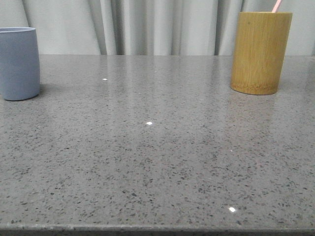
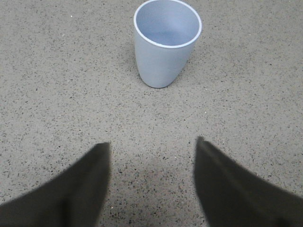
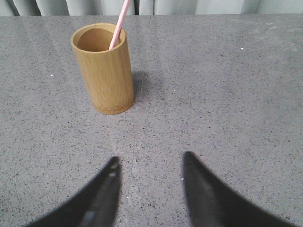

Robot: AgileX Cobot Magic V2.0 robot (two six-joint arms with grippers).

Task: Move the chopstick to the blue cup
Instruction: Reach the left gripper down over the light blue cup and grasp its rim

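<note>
The blue cup [image 1: 18,63] stands upright at the far left of the grey speckled worktop [image 1: 157,162]. From the left wrist view its inside is seen down to the base, with nothing in it.

The bamboo cup [image 1: 261,51] stands upright at the far right, well apart from the blue cup, with bare worktop between them. It is taller than the blue cup. The chopstick [image 3: 120,22] stands in it, leaning against the rim with its upper end sticking out above; the lower part is hidden inside the cup. In the front view just the pink tip [image 1: 277,6] shows over the rim.

The left pincer [image 2: 152,144] hangs over the worktop near the blue cup, its two dark fingers [image 2: 80,189] spread apart and holding nothing. The right pincer [image 3: 150,160] hangs over the worktop near the bamboo cup, its fingers [image 3: 102,194] likewise spread apart and holding nothing. Neither touches a cup.

Pale curtains [image 1: 147,24] hang behind the worktop.
</note>
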